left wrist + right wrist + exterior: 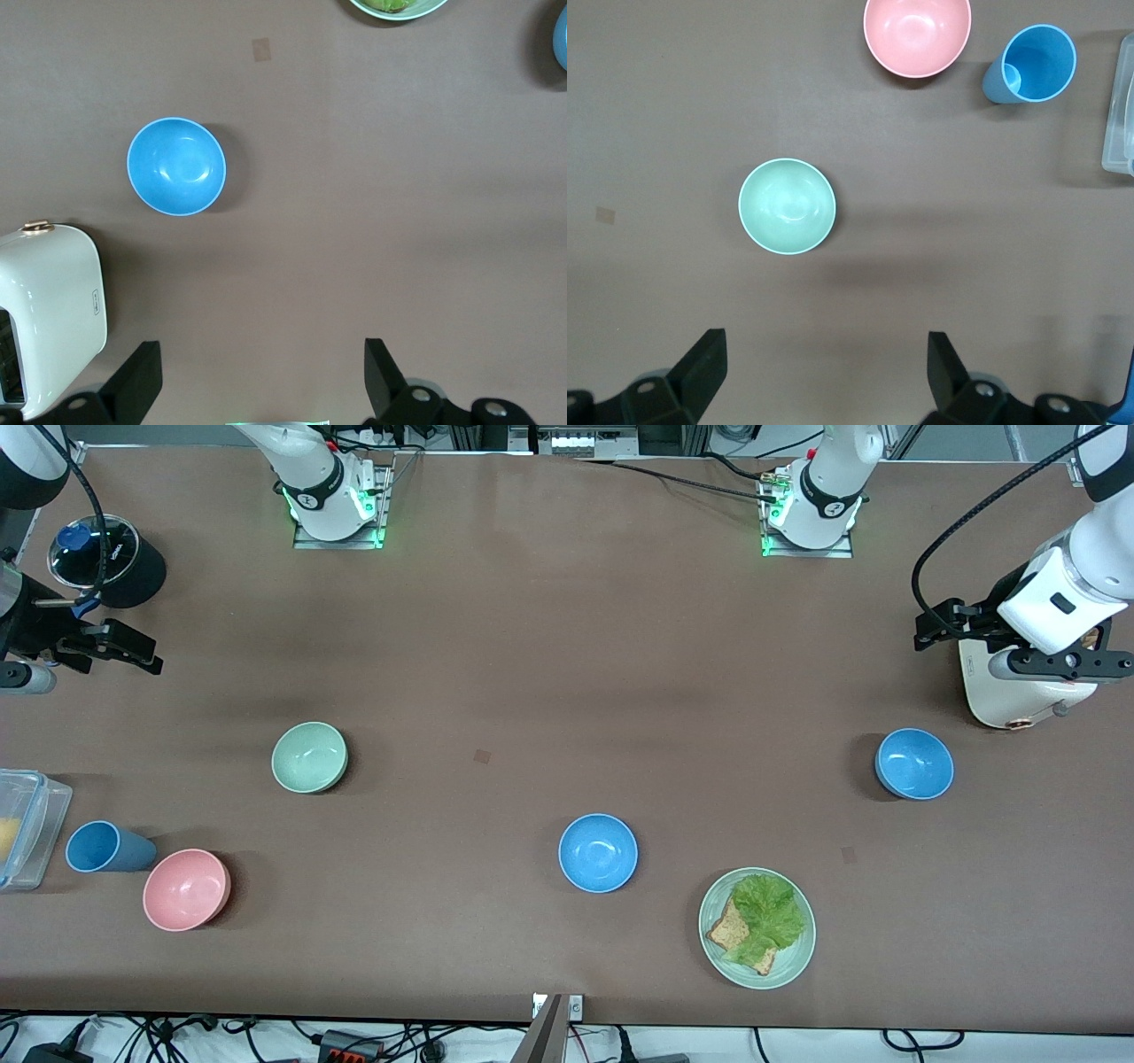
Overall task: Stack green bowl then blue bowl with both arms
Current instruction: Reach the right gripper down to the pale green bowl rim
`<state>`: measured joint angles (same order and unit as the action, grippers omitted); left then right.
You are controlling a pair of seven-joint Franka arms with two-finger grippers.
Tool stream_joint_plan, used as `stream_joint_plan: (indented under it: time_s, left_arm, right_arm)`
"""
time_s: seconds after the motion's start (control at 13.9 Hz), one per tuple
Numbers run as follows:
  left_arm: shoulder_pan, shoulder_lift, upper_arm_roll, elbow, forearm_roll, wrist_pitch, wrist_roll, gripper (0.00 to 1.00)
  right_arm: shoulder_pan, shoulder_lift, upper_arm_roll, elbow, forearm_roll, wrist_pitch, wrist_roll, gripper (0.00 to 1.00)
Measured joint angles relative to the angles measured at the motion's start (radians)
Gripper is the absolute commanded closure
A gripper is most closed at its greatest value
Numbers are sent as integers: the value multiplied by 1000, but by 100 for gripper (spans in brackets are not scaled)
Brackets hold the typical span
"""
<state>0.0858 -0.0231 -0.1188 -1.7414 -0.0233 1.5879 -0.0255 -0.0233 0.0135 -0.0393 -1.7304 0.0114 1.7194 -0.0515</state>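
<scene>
The pale green bowl (pixel 309 757) (pixel 787 206) sits upright toward the right arm's end of the table. One blue bowl (pixel 598 853) (pixel 562 40) rests near the middle, closer to the front camera. A second blue bowl (pixel 914 763) (pixel 176 166) stands toward the left arm's end, beside a white toaster. My left gripper (pixel 1010 644) (pixel 260 354) hangs open and empty over the toaster's edge. Over the table's end on the right arm's side, my right gripper (pixel 71 657) (pixel 824 341) is open and empty too. Neither gripper touches a bowl.
A pink bowl (pixel 186 889) (pixel 917 34), a blue cup (pixel 102 847) (pixel 1034 64) and a clear container (pixel 22 828) cluster near the green bowl. A pale plate (pixel 710 939) holds toast and lettuce. The white toaster (pixel 1005 695) (pixel 53 310) and a black pot (pixel 133 571) stand at the ends.
</scene>
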Motion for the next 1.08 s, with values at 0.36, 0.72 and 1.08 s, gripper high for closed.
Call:
stream_joint_plan:
  time_s: [0.36,0.72,1.08]
  left_arm:
    - [4,6,1,18,-3,11,0,0]
    - [5,12,1,31,-24,11,0,0]
    - [6,23,1,34,-24,9,0,0]
  right_arm:
    - [0,0,0,0,0,4,0,0]
    - [0,4,0,-1,0,11,0,0]
    - [1,138,2,-31,0,135,0,0]
